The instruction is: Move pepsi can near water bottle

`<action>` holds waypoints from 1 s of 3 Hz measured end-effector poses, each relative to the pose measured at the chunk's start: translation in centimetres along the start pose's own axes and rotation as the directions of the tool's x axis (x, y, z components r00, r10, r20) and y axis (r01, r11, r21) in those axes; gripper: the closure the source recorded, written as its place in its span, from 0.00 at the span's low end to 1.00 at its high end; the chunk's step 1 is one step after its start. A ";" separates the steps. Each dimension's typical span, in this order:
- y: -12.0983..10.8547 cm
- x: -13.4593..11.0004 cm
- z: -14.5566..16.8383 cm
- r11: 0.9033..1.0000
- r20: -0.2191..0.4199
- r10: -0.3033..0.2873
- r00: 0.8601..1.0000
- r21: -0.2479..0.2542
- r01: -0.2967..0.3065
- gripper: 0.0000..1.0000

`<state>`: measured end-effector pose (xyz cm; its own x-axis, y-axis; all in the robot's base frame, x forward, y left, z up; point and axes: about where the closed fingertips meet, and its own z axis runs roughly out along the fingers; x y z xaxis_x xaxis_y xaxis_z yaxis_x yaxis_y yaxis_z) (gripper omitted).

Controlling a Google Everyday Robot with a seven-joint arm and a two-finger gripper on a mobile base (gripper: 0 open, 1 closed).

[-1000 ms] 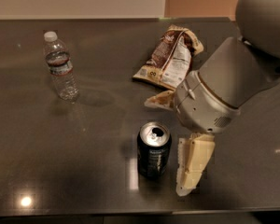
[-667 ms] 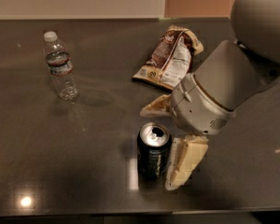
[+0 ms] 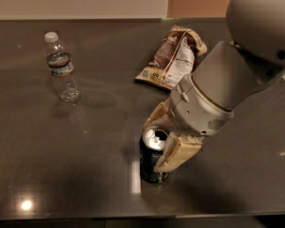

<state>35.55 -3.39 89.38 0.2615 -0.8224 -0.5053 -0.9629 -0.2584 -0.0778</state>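
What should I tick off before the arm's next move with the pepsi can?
1. Gripper at the pepsi can: ok, it sits at the can's top and right side.
2. Grip secured on the can: cannot tell.
3. Can upright on the table: ok.
4. Water bottle upright and in view: ok, it stands at the far left, well apart from the can.
5. Route from can to bottle: ok, nothing stands between them.
6. Snack bag out of the way: ok, it lies behind the arm to the right, off the route.
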 end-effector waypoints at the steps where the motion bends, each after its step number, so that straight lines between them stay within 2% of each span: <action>1: -2.3 -0.4 -0.8 0.999 -0.019 0.037 0.999 0.021 -0.037 0.87; 2: -5.8 -0.9 -1.6 0.995 -0.035 0.080 0.996 0.054 -0.078 1.00; 3: -7.8 -1.2 -2.0 0.992 -0.042 0.104 0.994 0.073 -0.101 1.00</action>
<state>42.90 -1.39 92.34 0.1624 -0.8654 -0.4741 -0.9866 -0.1366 -0.0887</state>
